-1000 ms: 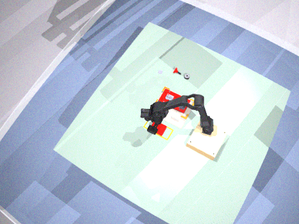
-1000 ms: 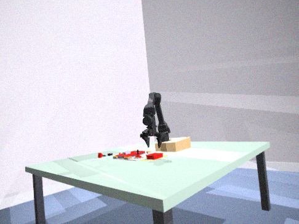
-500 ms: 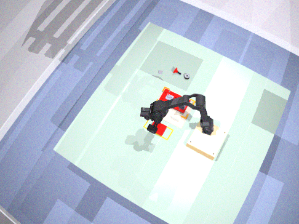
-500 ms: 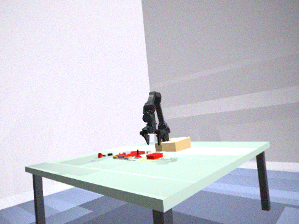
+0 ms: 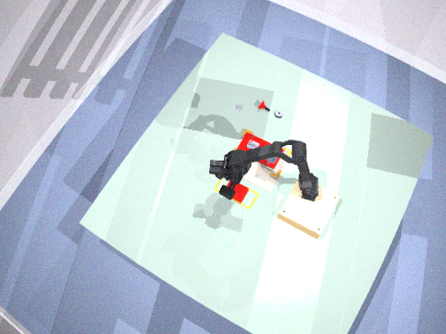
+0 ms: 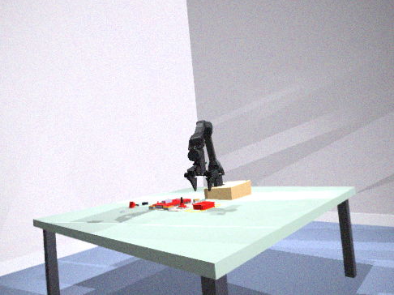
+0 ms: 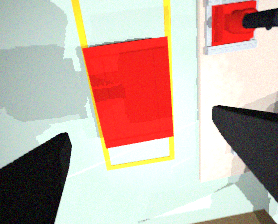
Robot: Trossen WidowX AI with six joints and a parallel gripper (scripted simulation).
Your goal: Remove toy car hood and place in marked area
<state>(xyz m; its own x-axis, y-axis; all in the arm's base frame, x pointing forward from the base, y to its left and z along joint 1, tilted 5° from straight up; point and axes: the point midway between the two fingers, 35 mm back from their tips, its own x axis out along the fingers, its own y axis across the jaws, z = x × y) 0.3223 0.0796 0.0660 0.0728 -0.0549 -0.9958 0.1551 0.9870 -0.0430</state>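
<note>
The red hood (image 5: 240, 194) (image 6: 203, 205) (image 7: 132, 92) lies flat on the table inside the yellow marked outline (image 5: 254, 201) (image 7: 140, 164). Its long sides run close along the side lines, and a bare strip shows at the near end in the wrist view. My gripper (image 6: 203, 190) (image 7: 142, 125) is wide open and empty above the hood, with air between the fingertips and the hood. The toy car (image 5: 244, 144) (image 6: 178, 203) is red with orange corner parts and stands beside the marked area, partly hidden by the arm in the top view.
A pale board (image 5: 263, 179) (image 7: 212, 85) adjoins the car, carrying a red part with a black stick (image 7: 260, 20) close to the right finger. Another red-and-black part (image 5: 262, 105) and a small grey wheel (image 5: 278, 114) lie beyond the car. The arm's wooden base (image 5: 309, 210) (image 6: 231, 191) stands behind.
</note>
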